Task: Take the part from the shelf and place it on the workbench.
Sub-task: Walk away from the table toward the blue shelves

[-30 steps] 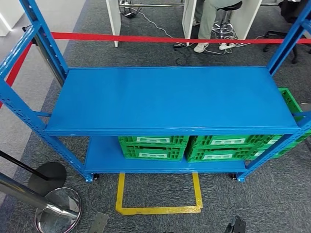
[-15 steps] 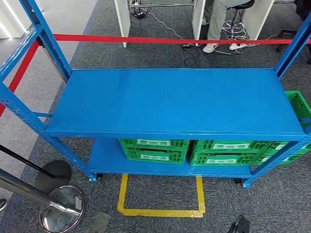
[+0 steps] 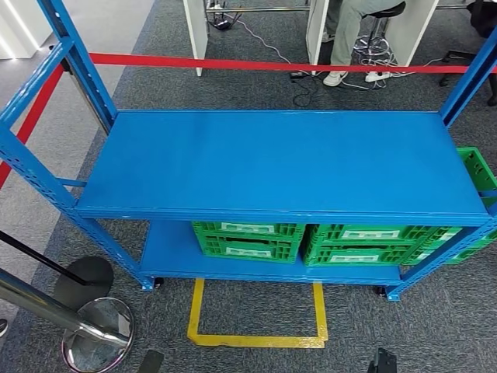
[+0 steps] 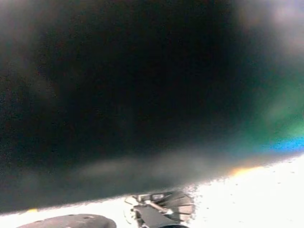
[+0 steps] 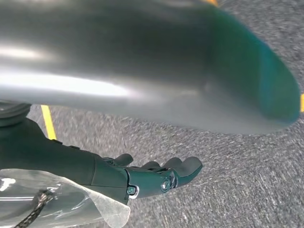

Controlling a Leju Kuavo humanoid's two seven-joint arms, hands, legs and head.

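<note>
Slightly shifted view, blue shelf (image 3: 281, 163) unmoved, green crates (image 3: 246, 239) beneath.

No readable text anywhere. White label strips sat on the front faces of the green crates (image 3: 249, 238) on the blue shelf rack's (image 3: 281, 163) lower shelf, but print was too small to make out. Yellow floor marking (image 3: 256, 318) at rack's front edge carried no lettering.

The top board of the blue shelf (image 3: 281, 159) lies bare and open from above. Blue uprights (image 3: 79, 66) stand at its corners. Under it, green crates (image 3: 249, 238) fill the middle and right of the lower board; its left part (image 3: 167, 249) stays free. A red tape (image 3: 264, 64) runs behind the shelf.
</note>
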